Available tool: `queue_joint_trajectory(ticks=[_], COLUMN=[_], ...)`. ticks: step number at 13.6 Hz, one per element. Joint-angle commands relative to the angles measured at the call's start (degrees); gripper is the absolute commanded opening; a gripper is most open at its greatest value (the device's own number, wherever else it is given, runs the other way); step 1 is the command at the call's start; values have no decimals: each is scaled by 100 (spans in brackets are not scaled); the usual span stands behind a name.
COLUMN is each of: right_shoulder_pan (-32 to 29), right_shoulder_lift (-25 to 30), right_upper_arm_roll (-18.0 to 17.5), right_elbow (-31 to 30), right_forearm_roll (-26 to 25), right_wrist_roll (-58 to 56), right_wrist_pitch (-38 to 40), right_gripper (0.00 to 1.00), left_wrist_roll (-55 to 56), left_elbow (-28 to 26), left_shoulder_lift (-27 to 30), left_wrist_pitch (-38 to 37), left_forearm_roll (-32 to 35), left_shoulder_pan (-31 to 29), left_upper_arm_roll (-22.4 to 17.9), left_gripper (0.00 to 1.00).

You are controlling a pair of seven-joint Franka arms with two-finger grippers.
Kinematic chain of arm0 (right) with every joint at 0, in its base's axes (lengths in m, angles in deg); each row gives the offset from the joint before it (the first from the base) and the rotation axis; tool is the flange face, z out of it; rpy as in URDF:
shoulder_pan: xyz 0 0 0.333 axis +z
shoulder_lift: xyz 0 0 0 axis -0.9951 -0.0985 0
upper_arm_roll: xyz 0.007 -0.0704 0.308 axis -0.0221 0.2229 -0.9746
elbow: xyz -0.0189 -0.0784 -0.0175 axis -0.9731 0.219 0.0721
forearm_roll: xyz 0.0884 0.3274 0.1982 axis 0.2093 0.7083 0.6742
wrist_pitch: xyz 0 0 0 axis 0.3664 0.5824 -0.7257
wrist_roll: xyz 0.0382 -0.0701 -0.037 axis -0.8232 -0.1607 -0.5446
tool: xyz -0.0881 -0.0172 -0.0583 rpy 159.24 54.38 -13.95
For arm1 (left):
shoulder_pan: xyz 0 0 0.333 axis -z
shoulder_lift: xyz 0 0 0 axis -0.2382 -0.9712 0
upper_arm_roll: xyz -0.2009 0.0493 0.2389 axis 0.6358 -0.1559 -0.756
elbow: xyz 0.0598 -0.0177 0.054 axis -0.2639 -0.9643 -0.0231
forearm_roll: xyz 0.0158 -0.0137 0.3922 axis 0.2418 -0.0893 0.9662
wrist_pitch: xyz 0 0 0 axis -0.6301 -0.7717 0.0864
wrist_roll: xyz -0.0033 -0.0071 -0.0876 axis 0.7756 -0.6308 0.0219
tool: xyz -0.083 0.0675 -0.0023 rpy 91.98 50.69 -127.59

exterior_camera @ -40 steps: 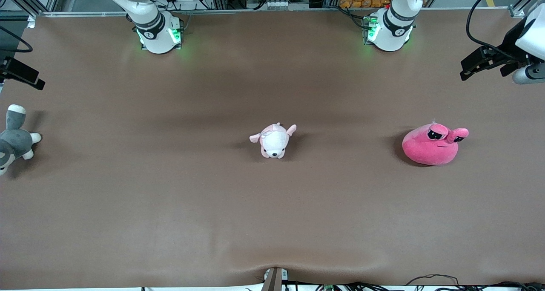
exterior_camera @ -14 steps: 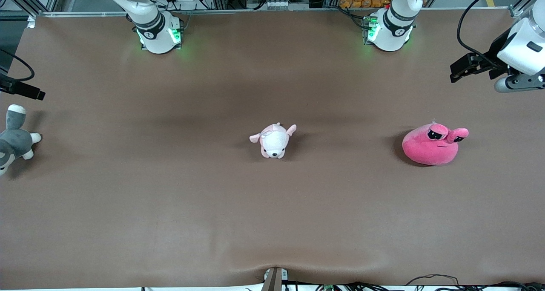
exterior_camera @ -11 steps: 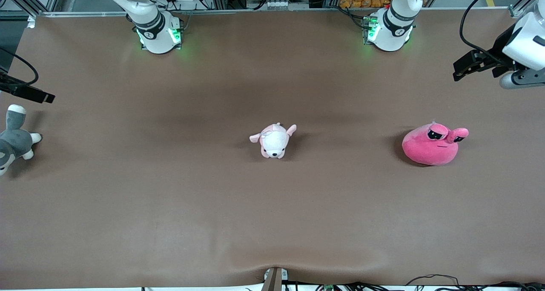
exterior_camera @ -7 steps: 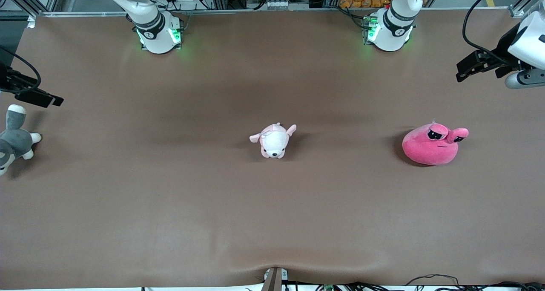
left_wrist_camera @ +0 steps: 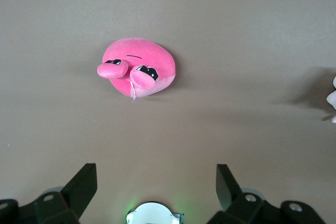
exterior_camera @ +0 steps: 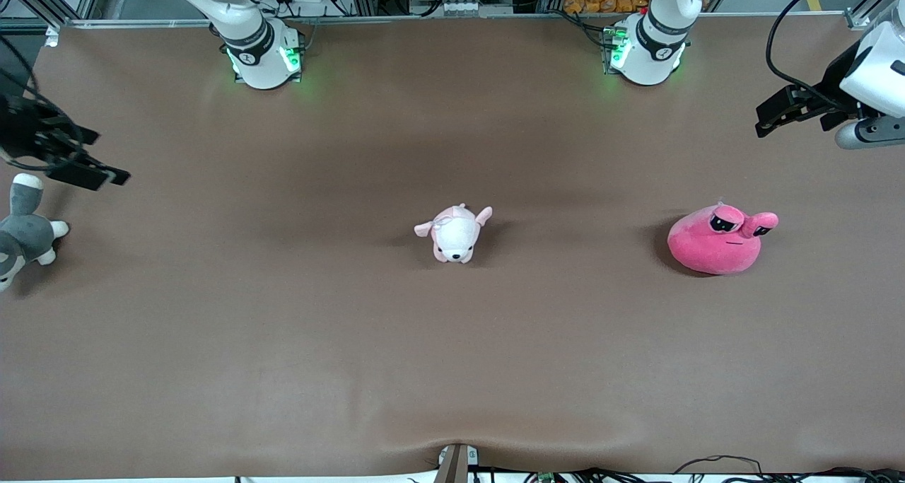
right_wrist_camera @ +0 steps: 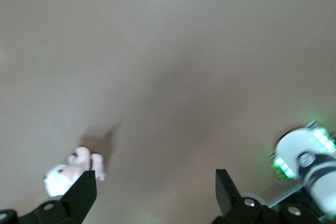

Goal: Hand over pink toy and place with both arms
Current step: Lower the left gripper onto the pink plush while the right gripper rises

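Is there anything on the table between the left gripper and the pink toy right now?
Nothing visible. The left gripper, open, hangs over bare table at the left arm's end, and the pink toy sits alone there. The small puppy plush lies off toward the middle, away from that path.

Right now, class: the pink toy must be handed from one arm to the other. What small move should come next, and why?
Probably bring the left pincer over and down onto the pink toy. The toy lies ungrasped at that arm's end of the table, and the pincer is open above bare table; the right pincer is open, far off.
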Motion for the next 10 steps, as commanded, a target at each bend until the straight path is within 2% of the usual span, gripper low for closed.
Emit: queue_joint_trajectory(ticks=[1, 3, 5, 10], right_shoulder_pan=[246, 352, 606, 704], right_shoulder_lift=[-23, -31, -58, -102], right_upper_arm_roll=[2, 2, 10, 10], right_elbow=[22, 22, 13, 13], right_forearm_roll=[416, 802, 936, 936], right_wrist_roll=[1277, 2296, 3010, 3189], right_wrist_pitch=[-89, -298, -579, -642], right_gripper=[100, 100, 100, 100], left_wrist_roll=[309, 538, 539, 547], left_elbow=[-95, -86, -94, -42], left_shoulder_lift=[35, -17, -87, -141], left_wrist_pitch=[99, 108, 195, 248], left_forearm_roll=[34, 34, 34, 25], left_shoulder_pan=[-74, -83, -240, -637], left_upper_arm_roll=[7, -2, -2, -28], left_gripper=[100, 100, 100, 100])
